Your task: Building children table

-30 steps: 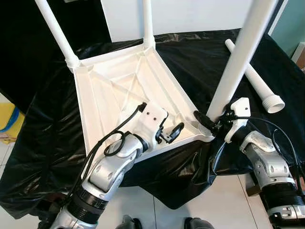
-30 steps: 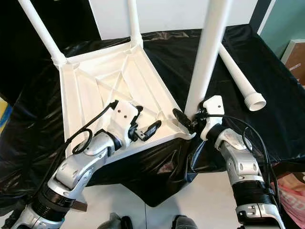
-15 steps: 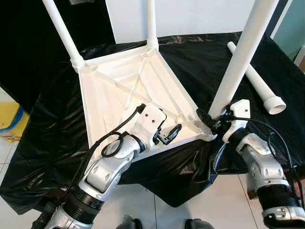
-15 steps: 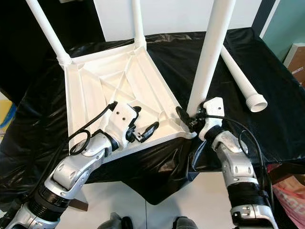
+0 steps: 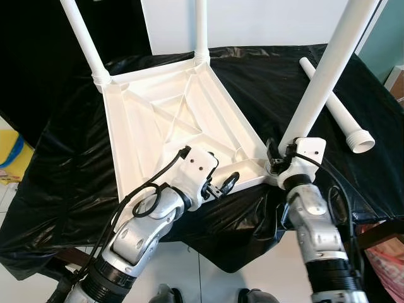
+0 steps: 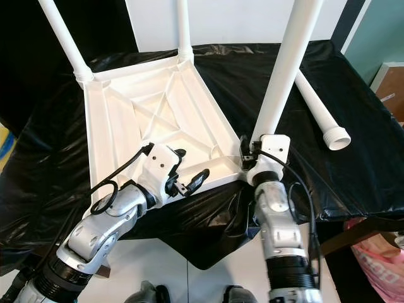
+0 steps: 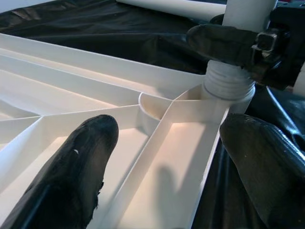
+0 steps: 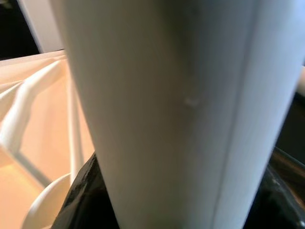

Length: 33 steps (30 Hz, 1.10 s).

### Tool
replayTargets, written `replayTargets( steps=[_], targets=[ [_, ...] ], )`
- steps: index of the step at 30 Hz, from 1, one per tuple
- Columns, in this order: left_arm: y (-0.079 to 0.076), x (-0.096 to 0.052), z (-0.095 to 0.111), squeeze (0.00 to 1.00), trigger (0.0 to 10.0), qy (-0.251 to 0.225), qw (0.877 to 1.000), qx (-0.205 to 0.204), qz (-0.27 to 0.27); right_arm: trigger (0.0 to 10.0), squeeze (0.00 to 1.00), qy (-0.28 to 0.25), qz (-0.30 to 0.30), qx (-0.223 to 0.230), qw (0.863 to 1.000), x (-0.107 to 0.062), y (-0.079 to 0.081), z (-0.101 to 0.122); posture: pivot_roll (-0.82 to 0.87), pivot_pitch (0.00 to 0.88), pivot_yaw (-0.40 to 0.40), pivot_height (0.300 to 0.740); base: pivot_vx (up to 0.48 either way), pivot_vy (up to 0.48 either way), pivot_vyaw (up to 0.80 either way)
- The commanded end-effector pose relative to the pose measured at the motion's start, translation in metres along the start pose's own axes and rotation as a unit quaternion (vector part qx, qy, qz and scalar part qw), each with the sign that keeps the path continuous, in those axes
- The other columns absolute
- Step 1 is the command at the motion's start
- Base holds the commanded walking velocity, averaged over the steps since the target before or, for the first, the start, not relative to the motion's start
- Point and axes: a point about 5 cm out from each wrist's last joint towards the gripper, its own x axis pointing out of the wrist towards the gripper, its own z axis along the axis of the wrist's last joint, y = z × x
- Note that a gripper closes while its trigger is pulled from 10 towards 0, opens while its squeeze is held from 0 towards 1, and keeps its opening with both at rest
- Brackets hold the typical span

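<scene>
The white tabletop (image 5: 158,120) lies upside down on a black-draped table. Two white legs (image 5: 82,38) (image 5: 201,28) stand in its far corners. A third leg (image 5: 322,76) stands tilted in the near right corner socket (image 7: 228,88), and my right gripper (image 5: 276,161) is shut on that leg just above the socket. My left gripper (image 5: 222,183) is open at the tabletop's near edge; one finger (image 7: 81,162) is inside the rim and the other (image 7: 267,157) is outside over the cloth. A fourth leg (image 5: 334,107) lies loose on the cloth to the right.
The black cloth (image 5: 63,177) hangs over the table's near edge to the tiled floor. A yellow thing (image 5: 9,151) lies on the floor at left and a pink bag (image 6: 379,265) at lower right. A cardboard box (image 6: 388,82) stands at far right.
My right forearm has swung in from the right to almost straight below the held leg, wrist turned. The left gripper has slid slightly nearer the tabletop's near edge. The camera shifted a little.
</scene>
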Motion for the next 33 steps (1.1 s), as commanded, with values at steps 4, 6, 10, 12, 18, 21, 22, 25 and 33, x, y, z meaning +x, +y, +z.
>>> replayTargets(
  steps=[4,6,10,12,18,21,22,25,33],
  targets=[
    [-0.007,-0.002,-0.002,0.0,10.0,0.007,0.999,-0.01,-0.048,10.0,0.0,0.065,-0.042,0.022,0.997,-0.014,-0.002,-0.027,-0.13,0.229,0.037,0.74,0.0,0.0,0.0],
    [-0.007,-0.002,-0.001,0.0,10.0,0.006,0.999,-0.011,-0.048,10.0,0.0,0.052,-0.038,0.018,0.998,-0.014,-0.002,-0.023,-0.13,0.232,0.039,0.74,0.0,0.0,0.0],
    [-0.006,-0.002,-0.001,0.0,10.0,0.006,0.999,-0.013,-0.048,10.0,0.0,0.031,-0.024,0.023,0.999,-0.014,-0.005,-0.016,-0.13,0.242,0.042,0.74,0.0,0.0,0.0],
    [-0.006,-0.002,-0.001,0.0,10.0,0.006,0.999,-0.013,-0.047,10.0,0.0,0.024,-0.017,0.024,0.999,-0.014,-0.005,-0.012,-0.14,0.243,0.043,0.74,0.0,0.0,0.0],
    [-0.003,-0.003,0.0,0.0,10.0,0.006,0.999,-0.011,-0.047,10.0,1.0,0.0,0.015,0.025,1.0,-0.015,-0.005,-0.003,-0.13,0.24,0.047,0.74,0.0,0.0,0.0],
    [-0.002,-0.003,0.001,0.0,10.0,0.005,0.999,-0.008,-0.046,10.0,1.0,-0.009,0.034,0.021,0.999,-0.016,-0.01,0.001,-0.13,0.236,0.05,0.74,0.0,0.0,0.0],
    [-0.002,-0.003,0.001,0.0,10.0,0.005,0.999,-0.008,-0.046,10.0,1.0,-0.009,0.034,0.021,0.999,-0.016,-0.01,0.001,-0.13,0.236,0.05,0.74,0.0,0.0,0.0],
    [0.0,-0.004,0.003,0.0,10.0,0.006,0.999,-0.005,-0.047,10.0,1.0,-0.009,0.078,0.018,0.997,-0.015,-0.017,0.004,-0.12,0.233,0.055,0.74,0.0,0.0,0.0],
    [-0.001,-0.005,0.003,0.0,10.0,0.008,0.999,-0.002,-0.052,10.0,0.0,-0.015,0.206,-0.011,0.978,-0.007,-0.023,0.017,-0.12,0.239,0.061,0.74,0.0,0.0,0.0]
  ],
)
